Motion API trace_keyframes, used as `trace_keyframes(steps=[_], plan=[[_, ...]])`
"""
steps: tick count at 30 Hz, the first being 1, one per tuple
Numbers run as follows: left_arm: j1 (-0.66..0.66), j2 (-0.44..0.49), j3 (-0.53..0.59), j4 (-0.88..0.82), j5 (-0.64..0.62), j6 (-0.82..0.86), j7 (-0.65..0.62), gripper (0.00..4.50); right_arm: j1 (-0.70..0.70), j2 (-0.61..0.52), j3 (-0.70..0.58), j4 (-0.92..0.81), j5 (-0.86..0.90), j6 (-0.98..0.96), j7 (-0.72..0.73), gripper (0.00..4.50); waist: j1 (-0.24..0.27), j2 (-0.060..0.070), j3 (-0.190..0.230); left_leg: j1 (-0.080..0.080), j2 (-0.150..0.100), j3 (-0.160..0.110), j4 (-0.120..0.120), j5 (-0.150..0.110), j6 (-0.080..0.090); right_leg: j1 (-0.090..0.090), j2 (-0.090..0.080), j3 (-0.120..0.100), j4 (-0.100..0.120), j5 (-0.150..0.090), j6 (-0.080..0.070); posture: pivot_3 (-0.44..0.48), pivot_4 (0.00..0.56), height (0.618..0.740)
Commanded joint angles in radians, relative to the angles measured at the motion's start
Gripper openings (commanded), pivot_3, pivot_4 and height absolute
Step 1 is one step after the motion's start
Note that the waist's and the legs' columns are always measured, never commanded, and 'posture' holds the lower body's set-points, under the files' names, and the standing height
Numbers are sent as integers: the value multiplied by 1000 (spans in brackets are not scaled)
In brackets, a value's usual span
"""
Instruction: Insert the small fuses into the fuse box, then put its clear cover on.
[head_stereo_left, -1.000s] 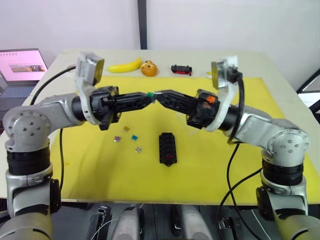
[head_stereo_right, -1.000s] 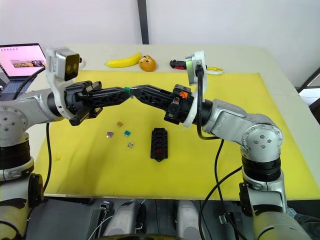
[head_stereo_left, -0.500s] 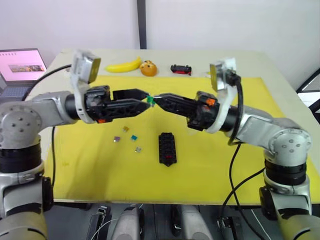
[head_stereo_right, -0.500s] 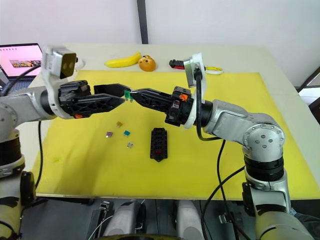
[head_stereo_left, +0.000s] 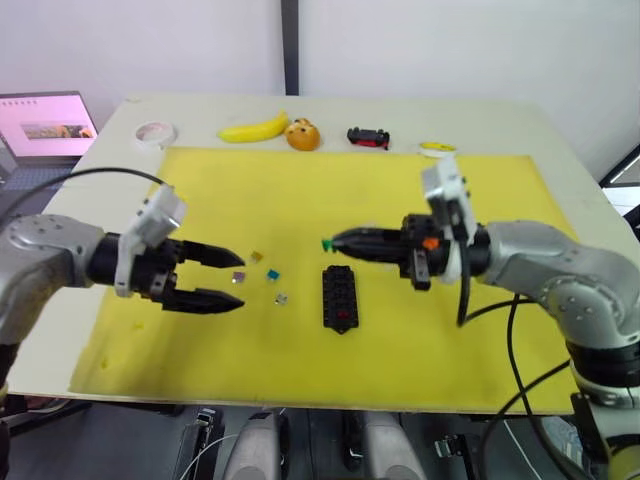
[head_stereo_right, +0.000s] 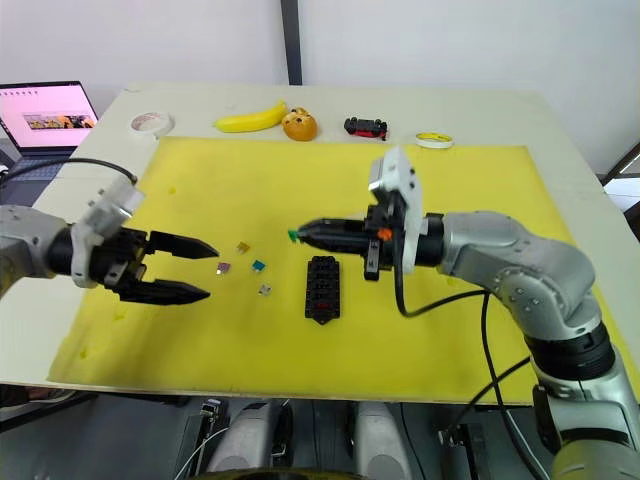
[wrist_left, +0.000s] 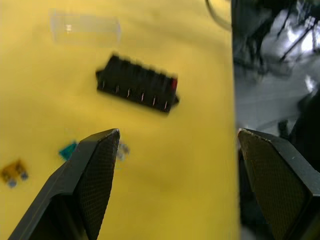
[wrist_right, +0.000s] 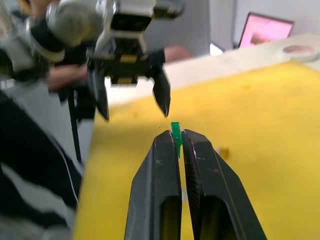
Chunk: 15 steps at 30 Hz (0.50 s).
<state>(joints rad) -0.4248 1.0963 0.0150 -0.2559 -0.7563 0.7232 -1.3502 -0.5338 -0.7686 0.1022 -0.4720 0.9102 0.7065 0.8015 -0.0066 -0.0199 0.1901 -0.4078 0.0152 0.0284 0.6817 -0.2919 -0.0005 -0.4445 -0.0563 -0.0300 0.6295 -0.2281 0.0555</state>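
My right gripper (head_stereo_left: 336, 241) is shut on a small green fuse (head_stereo_right: 293, 236), which sticks out past its tips (wrist_right: 175, 129). It hovers just behind the far end of the black fuse box (head_stereo_left: 338, 298), which lies mid-mat with a red fuse at its near end (wrist_left: 173, 83). My left gripper (head_stereo_left: 238, 284) stands open and empty, low over the mat to the left. Beside its tips lie loose fuses: brown (head_stereo_left: 256, 257), purple (head_stereo_left: 238, 276), teal (head_stereo_left: 271, 273) and grey-white (head_stereo_left: 281, 298). The clear cover (wrist_left: 85, 28) lies on the mat beyond the box.
A yellow mat (head_stereo_left: 400, 340) covers the table. Along the back edge sit a banana (head_stereo_left: 250, 130), an orange toy (head_stereo_left: 303, 133), a black-and-red toy car (head_stereo_left: 367, 138), a white tape roll (head_stereo_left: 155, 132) and a yellow tape roll (head_stereo_left: 437, 148). A laptop (head_stereo_left: 45, 120) stands at far left.
My left gripper opened, let go of the green fuse and drew back left and down. My right gripper kept the fuse and lowered it toward the fuse box.
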Motion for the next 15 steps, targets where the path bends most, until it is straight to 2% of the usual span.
trace_keyframes(steps=[1,8,15], plan=[[1,-19,0,-41,34,-56,-14,3955,52,3,28,-12,-155,-152,91,187,0,0,0,0,0,0,0,0,0,0,0,0,0,1,1,0,150,737],[23,-70,-38,-79,91,-114,-12,3955,155,59,52,61,-318,-341,184,187,-3,0,0,1,0,0,1,0,1,1,0,0,1,2,3,0,150,737],[45,-144,-32,-121,96,-132,32,3955,235,96,33,152,-388,-472,253,187,-2,0,0,1,1,-1,1,0,1,1,2,0,1,2,4,0,150,737]])
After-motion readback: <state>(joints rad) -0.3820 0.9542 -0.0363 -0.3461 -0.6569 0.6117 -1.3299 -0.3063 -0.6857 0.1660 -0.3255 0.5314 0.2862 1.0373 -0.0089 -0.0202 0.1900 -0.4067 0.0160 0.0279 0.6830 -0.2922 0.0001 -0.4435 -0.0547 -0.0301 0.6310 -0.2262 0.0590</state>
